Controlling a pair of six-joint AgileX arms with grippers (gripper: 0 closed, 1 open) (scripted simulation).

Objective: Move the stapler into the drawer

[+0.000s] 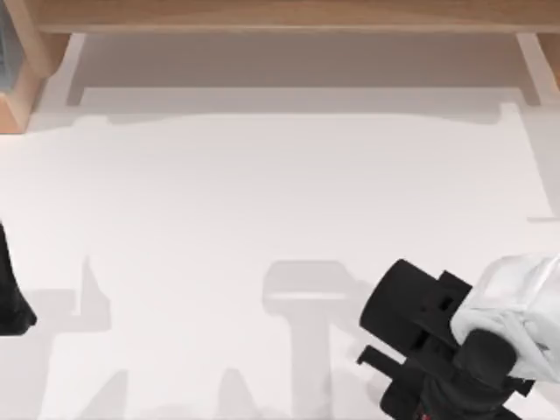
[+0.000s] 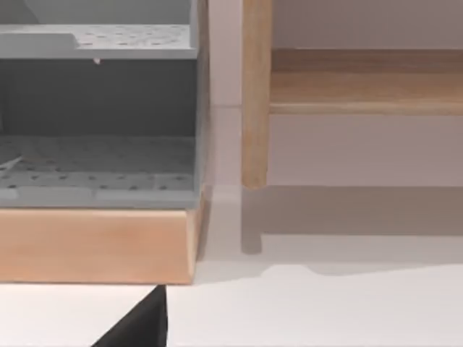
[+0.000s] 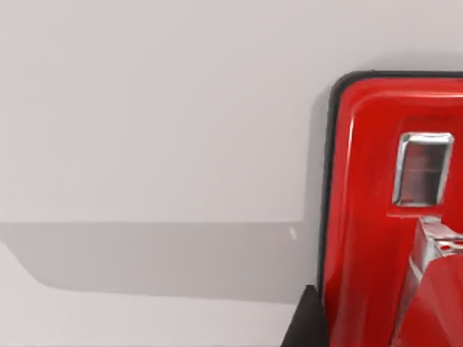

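At table's right front | right gripper directly over stapler | finger state unclear

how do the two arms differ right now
The right arm reaches in over the table at the top view's lower right, with the red stapler close under its wrist camera. The left arm sits at the left edge, its camera facing a grey drawer in a wooden frame. Both are black.

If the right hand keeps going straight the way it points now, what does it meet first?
Most likely the red stapler, which lies close beneath the right hand on the white table. Depth is unclear, so contact distance is uncertain.
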